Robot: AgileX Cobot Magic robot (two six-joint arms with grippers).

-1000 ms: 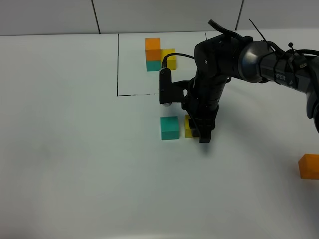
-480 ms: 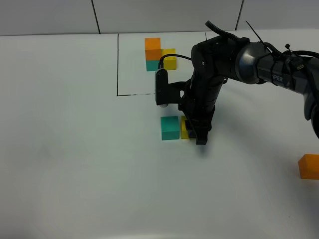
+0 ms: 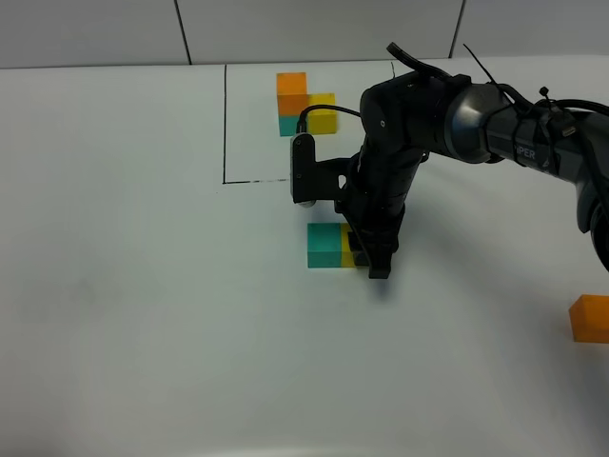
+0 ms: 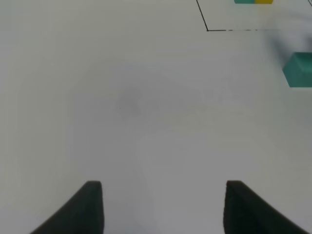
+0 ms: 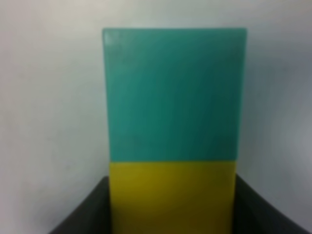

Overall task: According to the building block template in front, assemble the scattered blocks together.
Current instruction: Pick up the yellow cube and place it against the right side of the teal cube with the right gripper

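The building block template stands at the back inside a black outline: orange atop teal, yellow at its side. The teal cube sits on the table in the middle. My right gripper is shut on the yellow cube and holds it flush against the teal cube's right side. In the right wrist view the yellow cube sits between the fingers and touches the teal cube. The orange cube lies at the far right edge. My left gripper is open and empty over bare table.
A black rectangle outline is drawn on the white table around the template. The left wrist view shows the teal cube and the outline corner far off. A tiled wall runs behind.
My right gripper has moved left with the yellow cube, closing the gap until it touches the teal cube. The teal, orange and template blocks have not moved.
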